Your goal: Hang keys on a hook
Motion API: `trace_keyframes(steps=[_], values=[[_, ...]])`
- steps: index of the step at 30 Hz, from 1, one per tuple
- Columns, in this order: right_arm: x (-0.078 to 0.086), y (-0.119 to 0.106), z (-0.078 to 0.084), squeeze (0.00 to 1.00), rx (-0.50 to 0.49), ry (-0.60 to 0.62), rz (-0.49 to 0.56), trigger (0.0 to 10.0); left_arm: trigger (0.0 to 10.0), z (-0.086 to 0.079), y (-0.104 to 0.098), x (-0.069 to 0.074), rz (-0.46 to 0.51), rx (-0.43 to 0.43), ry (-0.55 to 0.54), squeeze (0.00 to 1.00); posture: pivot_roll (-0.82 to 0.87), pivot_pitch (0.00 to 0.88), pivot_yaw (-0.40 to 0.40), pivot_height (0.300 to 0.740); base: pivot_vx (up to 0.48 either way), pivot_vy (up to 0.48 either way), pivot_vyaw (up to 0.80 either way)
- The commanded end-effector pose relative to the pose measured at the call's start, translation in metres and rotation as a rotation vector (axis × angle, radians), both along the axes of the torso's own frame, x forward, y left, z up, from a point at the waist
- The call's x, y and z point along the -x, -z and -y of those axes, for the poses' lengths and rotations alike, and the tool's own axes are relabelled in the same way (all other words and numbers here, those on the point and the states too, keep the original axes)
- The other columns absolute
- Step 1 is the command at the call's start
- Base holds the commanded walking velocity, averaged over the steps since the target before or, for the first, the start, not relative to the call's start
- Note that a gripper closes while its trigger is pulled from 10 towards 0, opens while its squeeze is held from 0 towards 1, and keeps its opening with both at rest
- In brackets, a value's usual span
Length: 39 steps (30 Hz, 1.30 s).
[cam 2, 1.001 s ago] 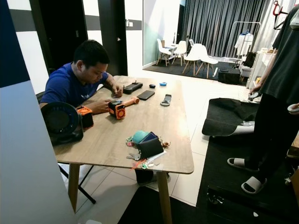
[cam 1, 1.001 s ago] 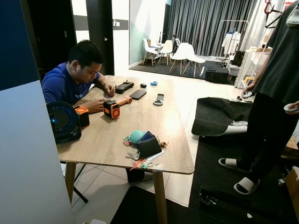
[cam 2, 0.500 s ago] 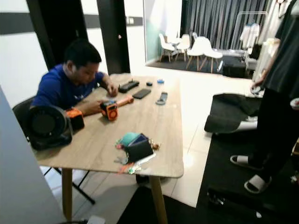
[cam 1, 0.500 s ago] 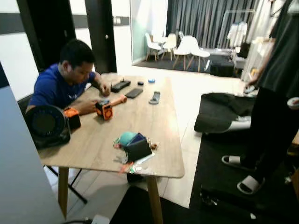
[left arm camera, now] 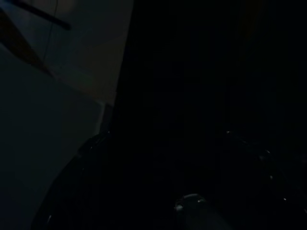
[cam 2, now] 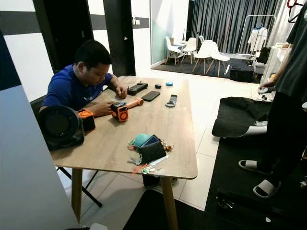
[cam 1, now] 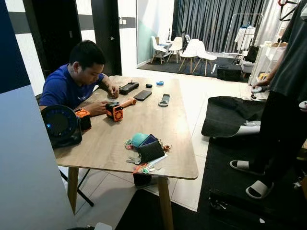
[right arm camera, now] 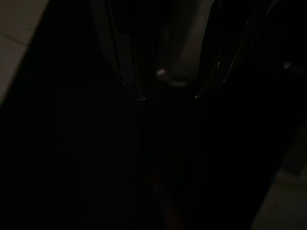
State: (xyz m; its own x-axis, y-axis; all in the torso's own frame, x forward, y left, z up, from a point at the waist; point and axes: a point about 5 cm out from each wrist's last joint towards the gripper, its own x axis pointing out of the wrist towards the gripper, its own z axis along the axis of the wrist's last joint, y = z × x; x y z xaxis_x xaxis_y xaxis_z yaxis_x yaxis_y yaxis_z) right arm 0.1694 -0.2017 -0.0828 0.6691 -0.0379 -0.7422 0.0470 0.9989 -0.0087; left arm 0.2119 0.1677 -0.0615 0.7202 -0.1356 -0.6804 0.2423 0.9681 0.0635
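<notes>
- The keys [cam 1: 135, 160] lie at the near edge of the wooden table [cam 1: 172, 129], in a small clutter, well away from both grippers.
- They look like a silvery bunch, fanned flat beside a black wallet [cam 1: 151, 150]; more small bits with red and green tags [cam 1: 145, 168] lie just in front, touching the table's edge.
- A teal round thing [cam 1: 139, 139] sits just behind the wallet.
- The right gripper [right arm camera: 165, 93] hangs in shadow over a dark floor, its two fingers [right arm camera: 129, 72] standing apart with nothing between them.
- The left wrist view is too dark; I cannot tell how that gripper stands.
- A seated person [cam 1: 76, 81] works at the table's far left; another [cam 1: 283, 100] stands to the right.
</notes>
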Motion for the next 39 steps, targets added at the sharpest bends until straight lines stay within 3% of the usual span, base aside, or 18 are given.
trace_keyframes(steps=[1,4,7,11,16,17,21,23,26,27,32,33,35,37,39], values=[[-0.020,-0.018,0.023,0.00,0.079,0.095,0.136,10.0,10.0,-0.004,-0.005,-0.003,0.047,0.004,0.028,0.00,0.07,0.014,0.007,0.740,0.000,0.000,0.00],[-0.036,-0.036,0.045,0.00,0.140,0.164,0.252,10.0,10.0,-0.002,-0.011,-0.006,0.090,0.048,0.041,0.00,0.07,0.015,0.011,0.740,0.000,0.000,0.00],[-0.043,-0.046,0.056,0.00,0.167,0.188,0.306,10.0,10.0,0.000,-0.014,-0.008,0.117,0.071,0.064,0.00,0.07,0.016,0.011,0.740,0.000,0.000,0.00],[-0.074,-0.090,0.087,0.00,0.245,0.260,0.528,10.0,10.0,0.005,-0.028,-0.013,0.217,0.133,0.147,0.00,0.07,0.017,0.008,0.740,0.000,0.000,0.00],[-0.093,-0.116,0.093,0.00,0.241,0.288,0.653,10.0,10.0,0.006,-0.033,-0.014,0.238,0.152,0.179,0.00,0.07,0.016,0.008,0.740,0.000,0.000,0.00],[-0.104,-0.131,0.094,0.00,0.237,0.285,0.718,10.0,10.0,0.007,-0.036,-0.014,0.256,0.161,0.198,0.00,0.07,0.015,0.008,0.740,0.000,0.000,0.00],[-0.134,-0.167,0.081,0.00,0.205,0.208,0.854,10.0,10.0,0.009,-0.054,-0.019,0.350,0.236,0.227,0.00,0.07,0.016,0.006,0.740,0.000,0.000,0.00],[-0.143,-0.175,0.074,0.00,0.193,0.169,0.872,10.0,10.0,0.010,-0.065,-0.023,0.398,0.269,0.240,0.00,0.07,0.016,0.004,0.740,0.000,0.000,0.00],[-0.151,-0.182,0.066,0.00,0.185,0.138,0.885,10.0,10.0,0.010,-0.077,-0.028,0.449,0.295,0.257,0.00,0.07,0.017,-0.001,0.740,0.000,0.000,0.00],[-0.158,-0.188,0.058,0.00,0.175,0.101,0.899,10.0,10.0,0.011,-0.091,-0.033,0.506,0.318,0.274,0.00,0.07,0.018,-0.002,0.740,0.000,0.000,0.00],[-0.162,-0.191,0.052,0.00,0.169,0.080,0.907,10.0,10.0,0.012,-0.100,-0.036,0.540,0.332,0.286,0.00,0.07,0.018,-0.002,0.740,0.000,0.000,0.00],[-0.172,-0.199,0.018,0.00,0.090,-0.092,0.935,10.0,10.0,0.015,-0.138,-0.053,0.681,0.358,0.304,0.00,0.07,0.016,-0.001,0.740,0.000,0.000,0.00],[-0.172,-0.199,0.018,0.00,0.090,-0.092,0.935,10.0,10.0,0.015,-0.138,-0.053,0.681,0.358,0.304,0.00,0.07,0.016,-0.001,0.740,0.000,0.000,0.00],[-0.175,-0.196,-0.011,0.00,0.033,-0.214,0.925,10.0,10.0,0.027,-0.167,-0.067,0.770,0.340,0.340,0.00,0.07,0.014,-0.001,0.740,0.000,0.000,0.00],[-0.175,-0.194,-0.017,0.00,0.023,-0.229,0.915,10.0,10.0,0.031,-0.173,-0.070,0.783,0.324,0.347,0.00,0.07,0.014,-0.001,0.740,0.000,0.000,0.00]])
